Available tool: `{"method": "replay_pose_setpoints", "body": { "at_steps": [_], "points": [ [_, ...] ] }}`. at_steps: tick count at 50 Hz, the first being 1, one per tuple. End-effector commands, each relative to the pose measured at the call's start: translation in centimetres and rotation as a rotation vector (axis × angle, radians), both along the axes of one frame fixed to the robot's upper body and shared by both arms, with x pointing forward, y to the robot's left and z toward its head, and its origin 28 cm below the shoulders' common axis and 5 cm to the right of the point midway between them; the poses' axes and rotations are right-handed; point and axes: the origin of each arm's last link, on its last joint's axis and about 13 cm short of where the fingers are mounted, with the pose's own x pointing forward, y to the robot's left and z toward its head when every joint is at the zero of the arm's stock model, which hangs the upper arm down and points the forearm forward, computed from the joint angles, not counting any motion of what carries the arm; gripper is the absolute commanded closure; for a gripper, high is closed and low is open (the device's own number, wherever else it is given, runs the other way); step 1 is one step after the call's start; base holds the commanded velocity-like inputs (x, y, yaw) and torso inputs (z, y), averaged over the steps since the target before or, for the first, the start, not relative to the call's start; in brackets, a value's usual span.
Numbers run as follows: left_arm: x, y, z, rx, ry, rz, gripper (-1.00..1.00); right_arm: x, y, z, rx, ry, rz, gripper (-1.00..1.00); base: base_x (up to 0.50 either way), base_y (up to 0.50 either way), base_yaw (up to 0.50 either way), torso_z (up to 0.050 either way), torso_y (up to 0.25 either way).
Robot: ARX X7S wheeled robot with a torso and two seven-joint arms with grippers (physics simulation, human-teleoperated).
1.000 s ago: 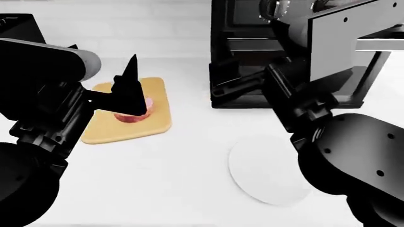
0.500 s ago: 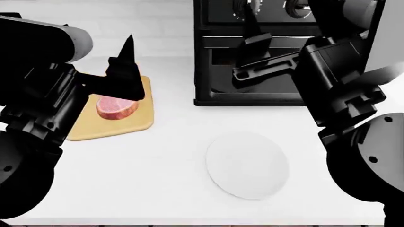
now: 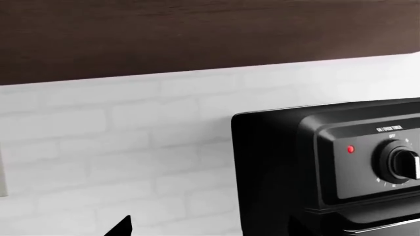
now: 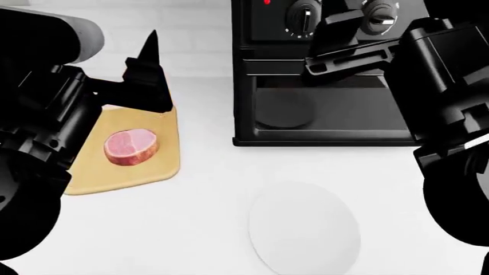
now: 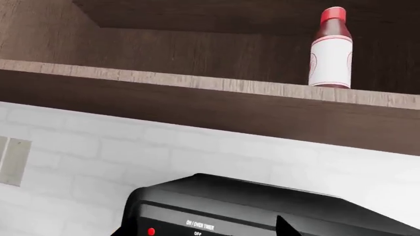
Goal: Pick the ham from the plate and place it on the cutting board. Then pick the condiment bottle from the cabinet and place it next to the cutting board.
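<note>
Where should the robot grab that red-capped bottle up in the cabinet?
Probably around the straight white body of the bottle, below the narrower red cap, with fingers coming level from the open front. It stands upright on the cabinet shelf, which blocks any approach from below.

left arm: raised, fingers [image 4: 149, 63] point forward | right arm: raised, fingers [image 4: 344, 54] forward, grip state unclear

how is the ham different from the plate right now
The ham is a thick pink slice with a darker rind; the plate is flat, plain white and wider. The ham lies on the cutting board; the plate sits bare on the white counter. Both are round.
</note>
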Motion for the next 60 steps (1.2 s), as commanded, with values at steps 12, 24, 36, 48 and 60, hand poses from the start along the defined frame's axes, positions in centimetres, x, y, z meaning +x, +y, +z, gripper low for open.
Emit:
{"method": "replay_pose_setpoints", "body": {
  "at_steps": [12,24,36,48,60],
  "points": [
    [0.0,0.0,0.1,-0.001,0.0,-0.002,-1.0,-0.2,-0.1,0.3,0.011,-0.012,-0.009,-1.0,0.0,-0.2,0.0,0.0,0.0],
    [-0.1,0.2,0.1,0.0,-0.002,0.003,-1.0,-0.9,-0.9,4.5,-0.007,-0.069,-0.074,-1.0,0.0,0.0,0.0,0.0,0.0],
    [-0.2,0.3,0.4,-0.001,-0.008,0.006,-1.0,-0.9,-1.4,10.7,-0.037,-0.106,-0.127,-1.0,0.0,0.0,0.0,0.0,0.0],
    [-0.3,0.3,0.8,0.0,-0.017,0.008,-1.0,0.6,-1.2,16.1,-0.022,-0.104,-0.109,-1.0,0.0,0.0,0.0,0.0,0.0],
    [-0.3,0.2,0.9,0.001,-0.021,0.006,-1.0,2.3,-1.2,19.9,-0.009,-0.066,-0.113,-1.0,0.0,0.0,0.0,0.0,0.0]
  ]
}}
